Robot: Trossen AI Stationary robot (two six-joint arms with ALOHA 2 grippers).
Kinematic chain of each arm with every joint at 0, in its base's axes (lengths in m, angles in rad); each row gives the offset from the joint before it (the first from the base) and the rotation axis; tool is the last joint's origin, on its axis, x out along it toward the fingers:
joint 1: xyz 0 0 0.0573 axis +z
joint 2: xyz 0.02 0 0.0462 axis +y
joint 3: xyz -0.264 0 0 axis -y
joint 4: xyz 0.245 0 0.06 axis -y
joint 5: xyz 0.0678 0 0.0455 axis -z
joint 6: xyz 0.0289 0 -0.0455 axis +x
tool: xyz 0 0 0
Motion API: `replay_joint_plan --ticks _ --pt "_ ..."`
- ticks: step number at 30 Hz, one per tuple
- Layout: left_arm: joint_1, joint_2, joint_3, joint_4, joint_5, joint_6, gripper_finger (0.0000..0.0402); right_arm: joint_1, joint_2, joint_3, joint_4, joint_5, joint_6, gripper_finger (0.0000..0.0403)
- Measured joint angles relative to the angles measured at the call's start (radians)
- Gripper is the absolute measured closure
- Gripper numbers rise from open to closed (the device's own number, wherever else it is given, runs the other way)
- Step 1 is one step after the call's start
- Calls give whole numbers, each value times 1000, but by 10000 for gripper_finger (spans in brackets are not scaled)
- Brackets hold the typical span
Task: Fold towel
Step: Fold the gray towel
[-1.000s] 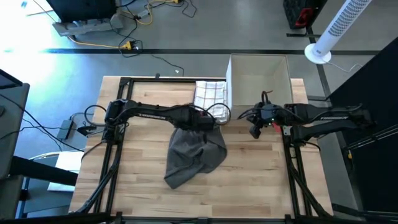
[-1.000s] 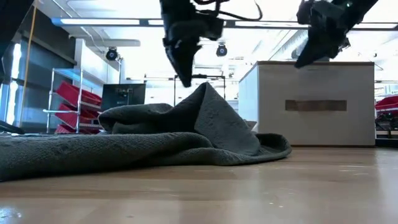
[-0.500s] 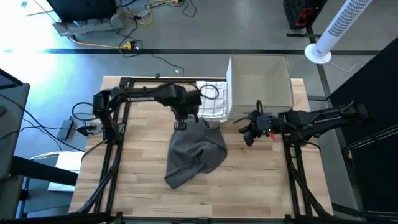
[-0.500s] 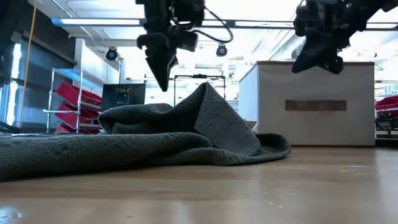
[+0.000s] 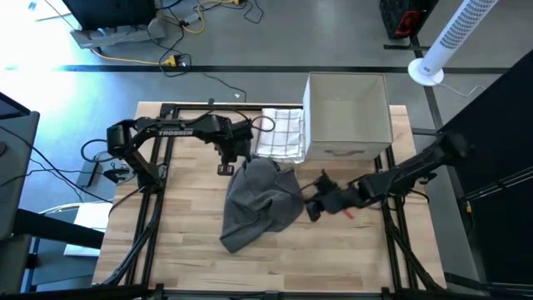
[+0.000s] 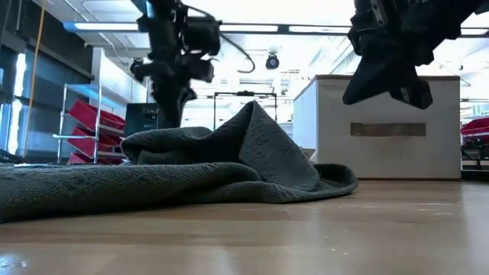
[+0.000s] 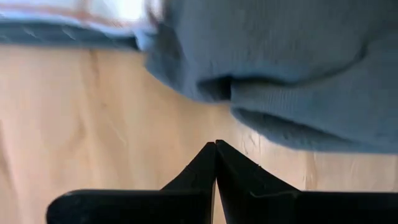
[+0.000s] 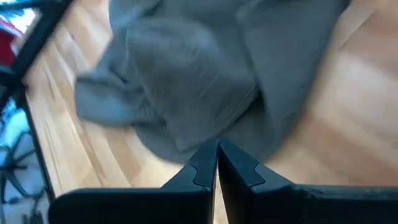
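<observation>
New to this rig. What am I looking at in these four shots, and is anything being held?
Two dark robot arms work at a wooden table. The overhead picture shows the whole table; the low one looks level across it; the other two come from cameras on each arm's wrist. A crumpled grey towel lies mid-table, with a folded checked cloth and a white box behind it. The left end effector sits off the towel's far left corner, and the right end effector at its right edge. Both wrist views show the fingers shut together with nothing between them, so nothing is held.
</observation>
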Motion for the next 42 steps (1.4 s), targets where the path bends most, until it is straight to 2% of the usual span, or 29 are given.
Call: replay_joint_plan --ticks 4,7,15,19,25,30,35,42 --pt "-23 -1 -84 91 4 -1 401 16 105 60 -4 -35 -22 403" --pt "-39 0 -141 143 48 -11 401 16 160 78 2 -38 -31 403" --pt "-75 -1 -242 274 82 -65 401 13 224 82 38 59 -53 403" --pt "-78 0 -281 295 119 -97 401 -4 264 82 61 39 -44 403" --pt "-90 0 -315 292 120 -170 401 -14 337 82 175 26 -50 403" --pt "-115 -6 -346 303 111 -224 401 -24 394 81 179 0 -4 403" --pt "-155 -6 -371 311 91 -285 401 -26 395 83 125 -10 46 403" --pt "-234 -8 -392 349 71 -429 401 -26 349 84 -66 -14 125 403"
